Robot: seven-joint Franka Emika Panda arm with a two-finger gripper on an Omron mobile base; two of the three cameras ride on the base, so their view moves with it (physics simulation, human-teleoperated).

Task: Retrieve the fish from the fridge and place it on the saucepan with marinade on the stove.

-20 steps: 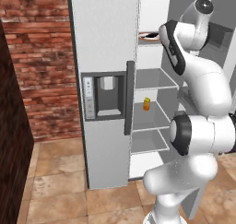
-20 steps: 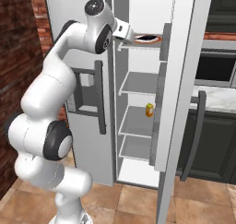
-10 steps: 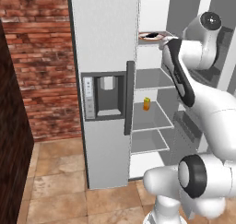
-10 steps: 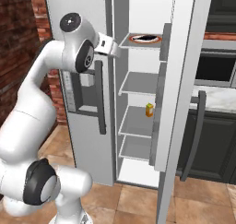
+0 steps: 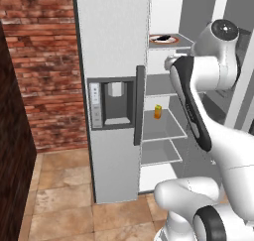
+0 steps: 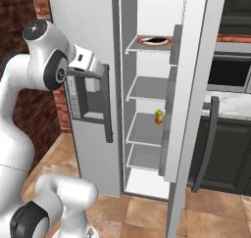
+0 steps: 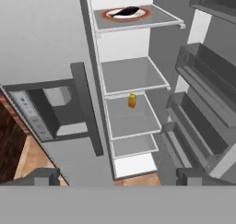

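Tall light-grey fridge (image 6: 93, 31) door open; small flat dark-grey fish (image 7: 125, 11) on orange-rimmed plate (image 7: 109, 14), top shelf, 12 o'clock in my hand view. End effector (image 7: 115, 176) spread wide, empty. Pick, stove drop remain

The white arm rises from its base in a tall folded pose, the upper link climbing steeply to a dark-jointed elbow at its highest point. The wrist and hand project roughly level from that joint. The gripper (image 7: 117, 176) stands fully open and empty, its two dark fingers (image 7: 42, 176) set wide apart, with nothing between or touching them.
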